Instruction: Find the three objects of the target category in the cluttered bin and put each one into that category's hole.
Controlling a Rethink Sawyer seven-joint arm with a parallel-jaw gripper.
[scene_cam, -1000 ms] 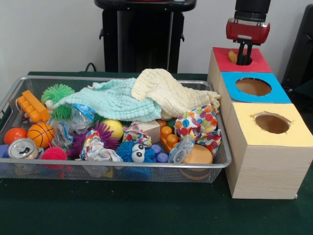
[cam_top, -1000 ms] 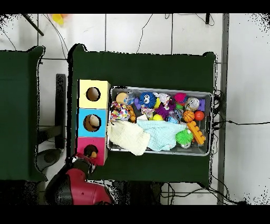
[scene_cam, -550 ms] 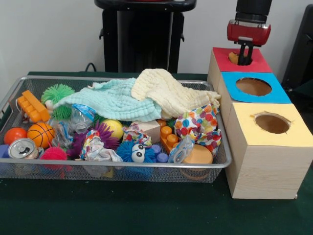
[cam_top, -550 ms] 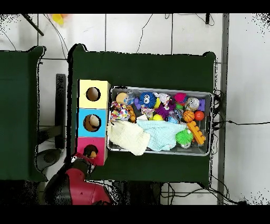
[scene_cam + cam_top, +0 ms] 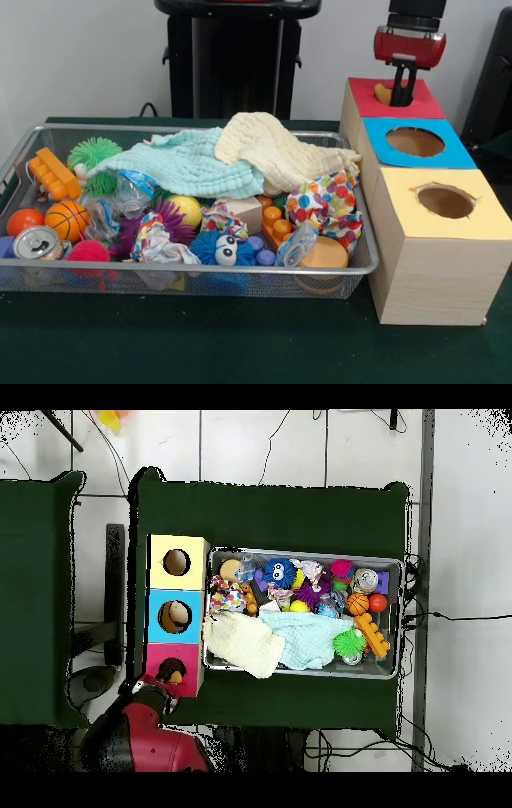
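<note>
A: While the front view is up, log it. Where is the gripper (image 5: 404, 90) relative to the red box (image 5: 392, 100)?

B: Directly above its hole, tips at the opening. A tan object (image 5: 382, 94) sits in that hole beside the tips. Whether the jaws are apart or closed, I cannot tell; nothing visibly hangs from them.

A: And the wire bin (image 5: 352, 268)?

B: Left of the red box on the green counter (image 5: 240, 344). Two cloths, mint (image 5: 188, 164) and cream (image 5: 268, 144), cover its far half.

A: Overhead view?

B: Arm at the red box's robot-side corner. The tan object (image 5: 176, 675) shows in the red hole; another lies in the blue box (image 5: 176, 616) next to it. The yellow box (image 5: 178, 562) beyond looks empty.

A: Step in hand?

B: Judged a drop-off at the red box. Next calls for clearing the box, crossing to the bin, probably shifting cloths to search.
</note>
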